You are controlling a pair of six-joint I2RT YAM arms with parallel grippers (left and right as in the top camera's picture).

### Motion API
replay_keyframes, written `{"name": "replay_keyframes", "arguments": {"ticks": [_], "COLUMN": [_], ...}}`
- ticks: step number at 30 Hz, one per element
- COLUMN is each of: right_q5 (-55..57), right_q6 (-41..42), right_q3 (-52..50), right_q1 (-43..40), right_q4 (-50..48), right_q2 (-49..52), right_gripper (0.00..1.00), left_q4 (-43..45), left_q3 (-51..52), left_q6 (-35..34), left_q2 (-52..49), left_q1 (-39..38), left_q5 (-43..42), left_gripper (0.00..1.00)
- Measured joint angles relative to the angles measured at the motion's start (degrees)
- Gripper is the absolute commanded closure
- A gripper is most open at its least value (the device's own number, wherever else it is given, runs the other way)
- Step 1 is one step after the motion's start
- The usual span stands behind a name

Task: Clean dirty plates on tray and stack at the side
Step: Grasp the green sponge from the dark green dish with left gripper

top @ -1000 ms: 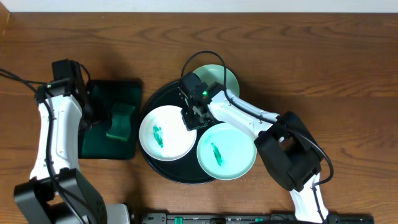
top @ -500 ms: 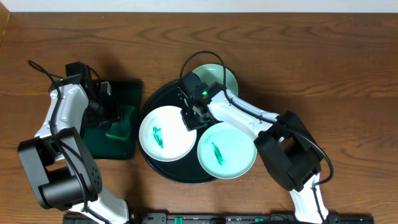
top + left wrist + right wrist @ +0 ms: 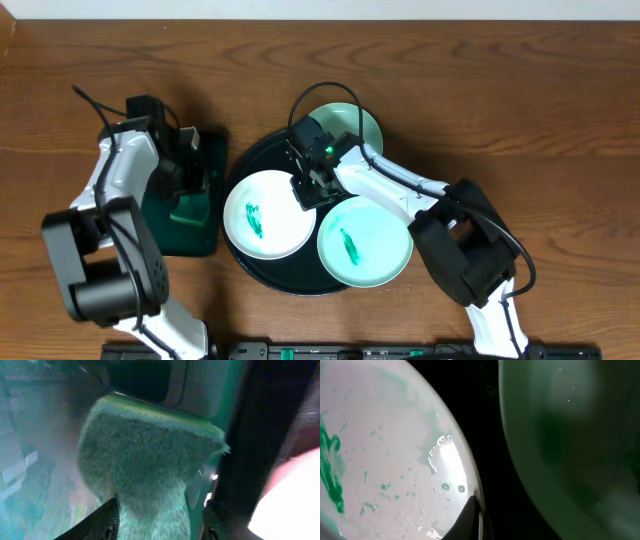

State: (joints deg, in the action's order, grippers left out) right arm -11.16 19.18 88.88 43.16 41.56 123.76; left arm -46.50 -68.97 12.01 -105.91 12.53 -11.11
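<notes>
Sponge (image 3: 150, 460) sits below left gripper's closing fingers; outstretched right gripper (image 3: 312, 190), grip unclear, touches white plate (image 3: 265, 215) rim.

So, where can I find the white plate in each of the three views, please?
Overhead: the white plate lies at the left of the black tray, near the picture's middle.
Left wrist: probably the glaring pale shape at the lower right edge, beyond the sponge.
Right wrist: the plate fills the left half, smeared teal.
Shared landmark: the black tray, a dark gap beside the plate in the right wrist view.
</notes>
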Motion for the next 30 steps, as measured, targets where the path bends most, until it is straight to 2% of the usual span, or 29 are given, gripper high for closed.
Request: {"name": "replay_keyframes", "arguments": {"ticks": [2,6,7,9,18,21,30], "right_q5": [0.0,-0.04,-0.11,-0.15,-0.17,-0.31,-0.72], "right_q6": [-0.15,-0.17,-0.17,-0.17,-0.35,-0.39,-0.35], "right_q3": [0.0,0.02,0.0,0.02,0.0,0.02,0.11], "right_q1": [0.0,0.0,0.0,0.0,0.0,0.0,-0.02], "right_q4": [0.0,-0.02,-0.02,-0.02,0.0,-0.04,-0.07], "right_q2": [0.0,0.0,0.0,0.0,0.04,0.07,0.07], "right_gripper": [0.97,0.97,0.97,0.97,0.95,0.99,0.99], "left_q4": [0.37,0.72,0.81,1.01,-0.24,-3.28,-10.71], "left_q3": [0.0,0.0,0.0,0.0,-0.72,-2.05,-3.63], "left_q6": [-0.13,-0.35,-0.26,-0.28,-5.22,-8.63,-18.95], "left_q2": [-1.6,-2.51,-2.67,-2.95,-3.06,-2.43,10.93], "left_q1": [0.0,0.0,0.0,0.02,0.15,0.09,0.09], "left_q5": [0.68,1.6,1.86,2.4,3.37,4.66,6.12], "left_gripper": [0.55,0.75,0.85,0.93,0.93,0.93,0.93]}}
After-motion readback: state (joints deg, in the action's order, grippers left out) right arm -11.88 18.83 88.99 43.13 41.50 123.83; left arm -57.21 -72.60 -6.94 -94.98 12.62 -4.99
